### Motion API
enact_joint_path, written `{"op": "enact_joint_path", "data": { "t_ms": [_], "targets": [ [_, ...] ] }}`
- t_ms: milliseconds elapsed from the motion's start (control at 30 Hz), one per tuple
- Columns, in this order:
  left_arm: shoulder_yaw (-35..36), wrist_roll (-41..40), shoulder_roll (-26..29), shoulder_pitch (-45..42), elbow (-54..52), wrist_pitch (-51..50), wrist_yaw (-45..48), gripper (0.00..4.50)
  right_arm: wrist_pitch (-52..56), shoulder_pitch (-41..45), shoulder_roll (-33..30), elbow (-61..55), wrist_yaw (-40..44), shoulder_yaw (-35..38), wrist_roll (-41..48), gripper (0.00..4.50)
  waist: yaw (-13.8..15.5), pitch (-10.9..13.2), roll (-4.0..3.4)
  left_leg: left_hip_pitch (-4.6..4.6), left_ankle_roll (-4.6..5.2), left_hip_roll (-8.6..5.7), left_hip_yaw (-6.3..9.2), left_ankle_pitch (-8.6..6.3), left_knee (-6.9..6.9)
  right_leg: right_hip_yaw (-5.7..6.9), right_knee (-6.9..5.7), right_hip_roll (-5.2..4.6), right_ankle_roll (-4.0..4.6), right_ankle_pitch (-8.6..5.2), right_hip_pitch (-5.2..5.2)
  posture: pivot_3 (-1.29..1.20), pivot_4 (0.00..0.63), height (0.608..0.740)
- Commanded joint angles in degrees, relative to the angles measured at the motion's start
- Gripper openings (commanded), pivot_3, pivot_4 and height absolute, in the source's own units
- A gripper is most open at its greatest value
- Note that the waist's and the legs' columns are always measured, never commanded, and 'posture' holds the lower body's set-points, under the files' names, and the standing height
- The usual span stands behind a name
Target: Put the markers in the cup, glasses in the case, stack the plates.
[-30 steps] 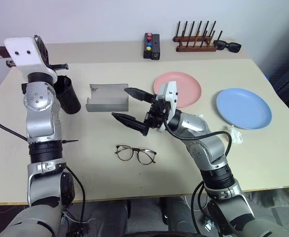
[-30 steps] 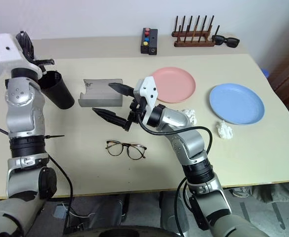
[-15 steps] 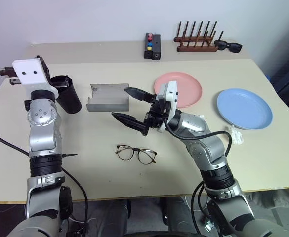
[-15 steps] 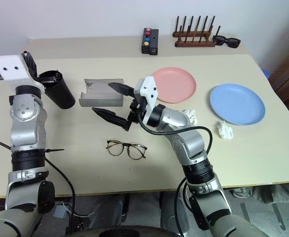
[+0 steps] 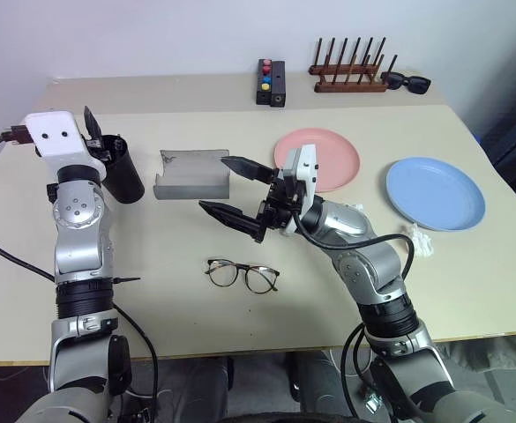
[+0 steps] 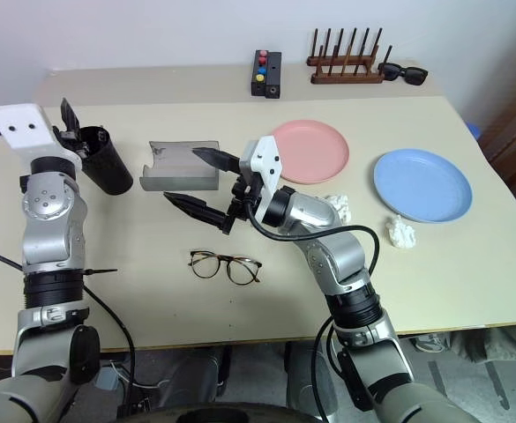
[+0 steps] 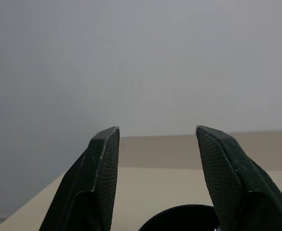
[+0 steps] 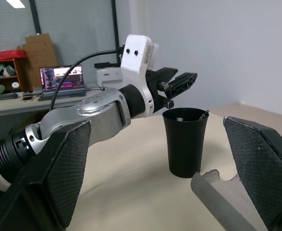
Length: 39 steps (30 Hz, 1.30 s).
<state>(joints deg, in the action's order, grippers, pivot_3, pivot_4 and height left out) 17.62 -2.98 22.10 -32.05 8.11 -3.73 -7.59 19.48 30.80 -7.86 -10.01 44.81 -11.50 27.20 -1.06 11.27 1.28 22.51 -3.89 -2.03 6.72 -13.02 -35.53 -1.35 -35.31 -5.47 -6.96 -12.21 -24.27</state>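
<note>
The black cup (image 5: 125, 174) stands at the table's left, and my left gripper (image 5: 99, 137) hangs open just above its rim with nothing between the fingers (image 7: 102, 159). In the right wrist view a thin dark marker tip (image 8: 204, 114) pokes up at the cup's rim (image 8: 183, 114). The grey case (image 5: 191, 174) lies open beside the cup. My right gripper (image 5: 213, 183) hovers open and empty in front of the case. The wire-rimmed glasses (image 5: 243, 275) lie on the table nearer to me. The pink plate (image 5: 332, 154) and the blue plate (image 5: 435, 193) lie apart on the right.
A wooden rack (image 5: 350, 79), black sunglasses (image 5: 406, 83) and a black box with coloured buttons (image 5: 270, 82) stand along the back. Crumpled white tissue (image 5: 421, 240) lies by the blue plate. A pale wall rises behind the table.
My left gripper came down over the cup with a thin dark marker and has now opened; the marker is no longer between its fingers. The right arm stayed still.
</note>
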Motion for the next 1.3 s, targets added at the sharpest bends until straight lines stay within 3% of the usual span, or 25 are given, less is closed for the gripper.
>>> {"op": "enact_joint_path", "data": {
  "t_ms": [33,133,233,300,533,767,1033,1300],
  "targets": [
    [0.45,-0.4,0.17,-0.85,-2.91,0.18,0.47,2.66,-0.68,0.8,0.43,-2.11,0.2,0.16,0.63,4.5,0.0,0.0,0.0,0.0,0.0,0.0,0.0,0.0,0.0,0.0,0.0,0.0,0.0,0.0,0.0,0.0,0.15,0.739],
    [-0.1,-5.01,0.64,-1.87,-5.03,0.07,6.48,2.66,-0.73,0.84,0.15,-2.07,0.24,0.28,0.46,4.5,-0.01,0.0,0.0,0.0,0.0,0.0,0.0,0.0,0.0,0.0,0.0,0.0,0.0,0.0,0.0,0.0,0.15,0.739],
    [-2.15,-11.76,3.06,-3.29,-8.4,-5.16,17.35,3.56,-0.78,0.87,-0.56,-1.91,0.42,0.7,0.28,4.5,0.06,0.0,0.0,0.01,0.0,0.0,0.0,0.0,0.0,0.0,0.0,0.0,0.0,0.0,0.0,0.0,0.15,0.739],
    [-5.21,-15.21,6.4,-2.94,-10.88,-10.48,26.39,4.41,-0.96,0.93,-1.04,-1.6,0.54,0.96,0.12,4.5,-0.04,0.0,-0.01,0.02,0.0,0.0,0.0,0.0,-0.01,0.0,0.0,0.0,0.0,0.0,0.01,0.0,0.15,0.739],
    [-13.13,-17.69,16.75,-3.07,-10.34,-30.18,40.99,4.41,-1.5,1.01,-2.06,-1.03,0.26,1.74,-0.12,4.5,-1.31,0.01,-0.04,-0.05,0.03,0.02,0.0,0.01,0.09,-0.01,-0.05,0.02,0.02,-0.02,0.01,0.0,0.15,0.739],
    [-23.88,-11.36,24.84,-5.71,-3.81,-32.53,53.87,4.41,-1.61,-0.1,-1.9,-1.89,-0.5,1.2,-0.2,4.5,-1.52,0.02,-0.06,-0.06,0.03,0.03,0.0,0.01,0.25,-0.02,-0.05,0.04,0.03,-0.03,-0.08,0.0,0.15,0.739],
    [-28.36,-4.47,24.52,-12.36,14.8,-29.03,59.45,4.41,-1.73,-0.63,-1.98,-2.43,-0.88,1.04,-0.18,4.5,-1.49,0.02,-0.06,-0.04,0.04,0.03,-0.01,0.02,0.25,-0.02,-0.04,0.03,0.02,-0.04,-0.09,0.0,0.15,0.739],
    [-29.43,-1.23,22.2,-13.76,21.98,-23.85,63.38,4.41,-1.22,-1.03,-2.06,-3.18,-0.67,0.78,0.18,4.5,-1.51,0.02,-0.06,-0.04,0.04,0.03,-0.01,0.02,0.25,-0.02,-0.06,0.03,0.02,-0.04,-0.1,0.0,0.15,0.739]
  ]
}}
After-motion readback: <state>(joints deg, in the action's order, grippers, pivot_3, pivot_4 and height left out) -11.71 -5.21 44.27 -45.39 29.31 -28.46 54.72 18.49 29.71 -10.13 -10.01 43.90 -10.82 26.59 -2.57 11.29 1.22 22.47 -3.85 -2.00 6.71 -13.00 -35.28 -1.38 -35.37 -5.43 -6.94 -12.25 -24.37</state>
